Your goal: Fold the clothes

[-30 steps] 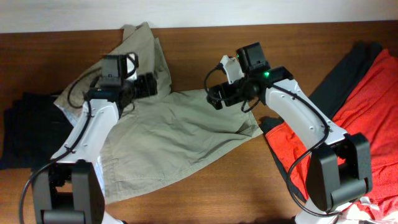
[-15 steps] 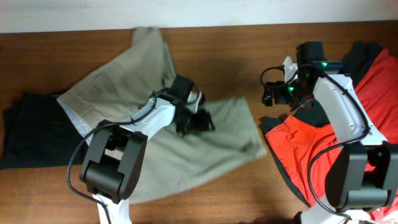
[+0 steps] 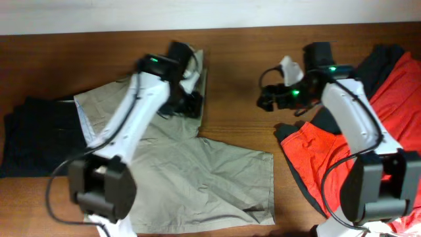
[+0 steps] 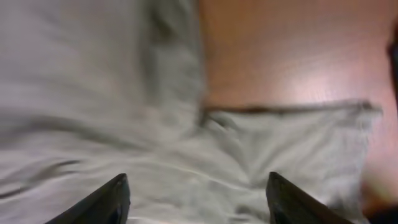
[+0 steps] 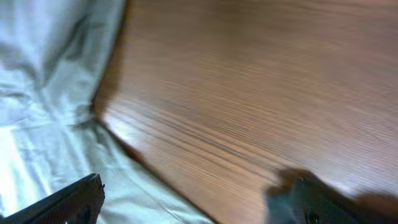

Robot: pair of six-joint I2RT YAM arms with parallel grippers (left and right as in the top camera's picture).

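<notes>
The khaki trousers (image 3: 197,178) lie spread on the wooden table (image 3: 237,72), one leg reaching to the front right. My left gripper (image 3: 189,105) is open and empty, well above the trousers' back leg, near its right edge; the left wrist view shows it (image 4: 196,179) over khaki cloth (image 4: 93,93). My right gripper (image 3: 268,102) is open and empty above bare wood, right of the trousers; in the right wrist view the gripper (image 5: 193,186) hangs over the table (image 5: 249,93) with khaki cloth (image 5: 43,124) at the left. A red T-shirt (image 3: 388,118) lies at the right.
A black garment (image 3: 33,138) lies at the left, partly under the trousers. A dark garment (image 3: 371,66) lies beside and under the red T-shirt at the far right. Both arm bases stand at the table's front edge.
My left gripper has moved right and toward the front over the trousers, then partway back. The trousers now lie flatter and more spread. My right gripper has shifted right, then a little back left.
</notes>
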